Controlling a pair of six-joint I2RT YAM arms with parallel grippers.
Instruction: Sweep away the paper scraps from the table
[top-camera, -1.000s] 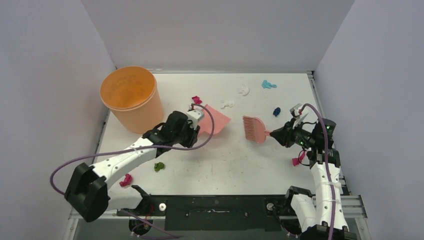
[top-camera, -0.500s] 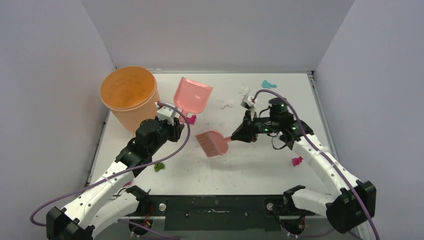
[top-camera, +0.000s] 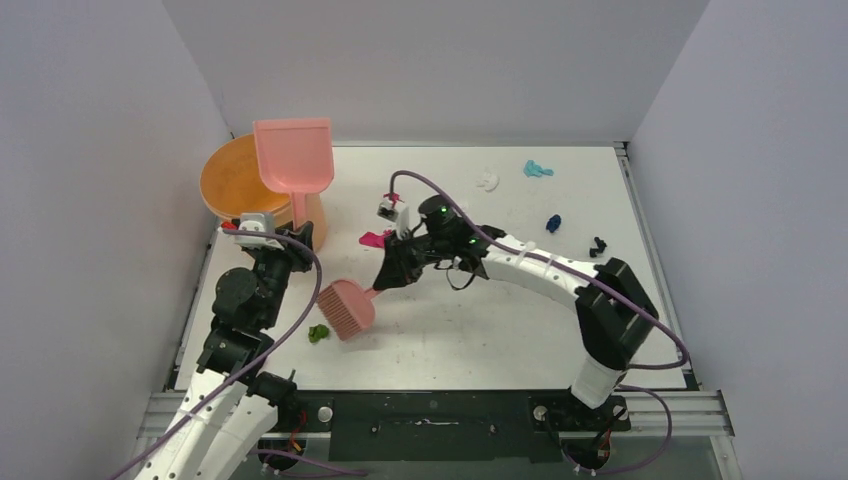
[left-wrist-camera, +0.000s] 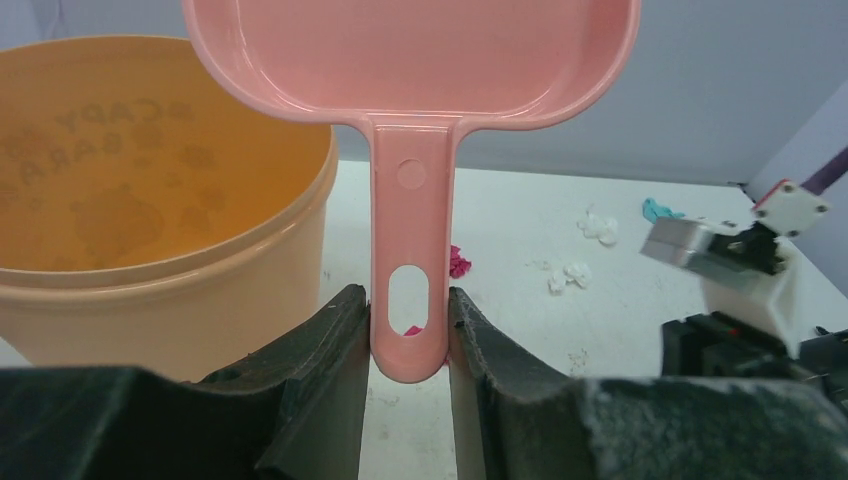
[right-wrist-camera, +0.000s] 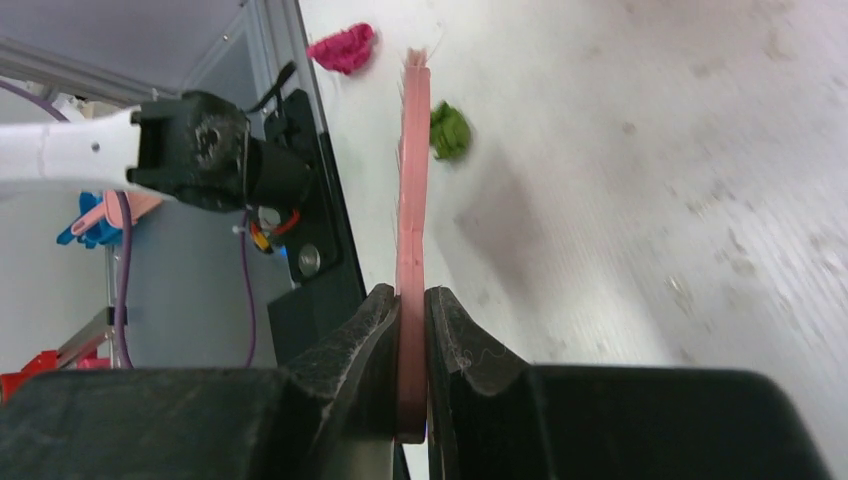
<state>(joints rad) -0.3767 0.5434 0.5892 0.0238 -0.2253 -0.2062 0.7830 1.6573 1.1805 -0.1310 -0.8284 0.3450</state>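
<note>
- Pink bristles of the hand brush (top-camera: 347, 308) sit just beside the green scrap (top-camera: 318, 333). The scrap lies on the near-left part of the worktop (top-camera: 500, 330), on the arm-base side of the brush head.
- The brush's long axis runs from the right hand (top-camera: 388, 280) down toward that scrap, so the right arm is much the nearer.
- The right hand is clenched on the brush handle, a finger pressed to each flat side.
- The left hand (left-wrist-camera: 408, 330) grips the end of the dustpan (left-wrist-camera: 410, 60) handle, holding the pan upright above the orange bucket (left-wrist-camera: 150, 200), off the worktop.
- Judging by this, a sweep of the green scrap needs the pan set down beyond it first.
- Other paper scraps: a magenta scrap (top-camera: 375, 238) lies just behind the right wrist. A white scrap (top-camera: 488, 180), a teal scrap (top-camera: 537, 168), a dark blue scrap (top-camera: 553, 223) and a black scrap (top-camera: 598, 243) lie well apart, toward the far right.
</note>
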